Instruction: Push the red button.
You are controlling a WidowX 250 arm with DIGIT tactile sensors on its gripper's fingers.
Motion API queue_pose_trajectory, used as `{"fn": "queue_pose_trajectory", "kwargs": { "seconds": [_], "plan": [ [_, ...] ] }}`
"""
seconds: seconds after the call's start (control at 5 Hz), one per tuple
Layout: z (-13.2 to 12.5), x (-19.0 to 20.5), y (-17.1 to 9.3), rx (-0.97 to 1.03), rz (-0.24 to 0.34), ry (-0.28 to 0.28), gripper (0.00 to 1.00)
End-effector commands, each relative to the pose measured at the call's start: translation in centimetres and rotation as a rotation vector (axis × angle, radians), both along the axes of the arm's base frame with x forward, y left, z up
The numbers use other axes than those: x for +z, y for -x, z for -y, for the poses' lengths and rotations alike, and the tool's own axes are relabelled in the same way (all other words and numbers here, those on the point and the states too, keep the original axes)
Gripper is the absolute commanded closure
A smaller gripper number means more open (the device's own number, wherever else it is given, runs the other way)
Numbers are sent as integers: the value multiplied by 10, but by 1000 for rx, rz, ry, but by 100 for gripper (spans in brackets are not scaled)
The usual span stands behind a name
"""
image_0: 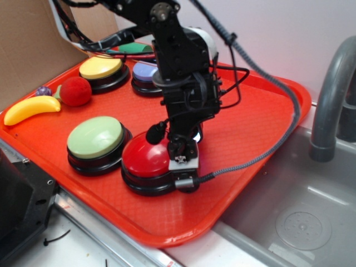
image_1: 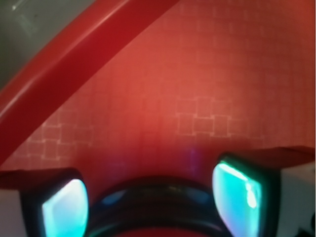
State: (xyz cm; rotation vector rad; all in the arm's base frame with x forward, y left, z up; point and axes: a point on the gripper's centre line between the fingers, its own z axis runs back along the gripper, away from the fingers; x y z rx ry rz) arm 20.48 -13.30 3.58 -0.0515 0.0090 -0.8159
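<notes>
The red button, a glossy red dome on a black base, sits near the front of the orange tray. My gripper is low over the dome's right side and looks to be touching it. In the wrist view the gripper is open, its two pale pads wide apart, with the button's black rim and a sliver of red dome between them at the bottom edge. Nothing is held.
A pale green button stands just left of the red one. Yellow and purple buttons are at the back. A fuzzy red ball and a banana lie left. A sink and a grey faucet are on the right.
</notes>
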Motion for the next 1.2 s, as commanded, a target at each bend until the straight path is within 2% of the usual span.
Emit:
{"fn": "queue_pose_trajectory", "kwargs": {
  "seconds": [0.0,0.2,1.0],
  "plan": [
    [4,70,4,49,15,13,0],
    [-1,84,9,84,-7,-12,0],
    [-13,117,26,150,29,-35,0]
  ]
}}
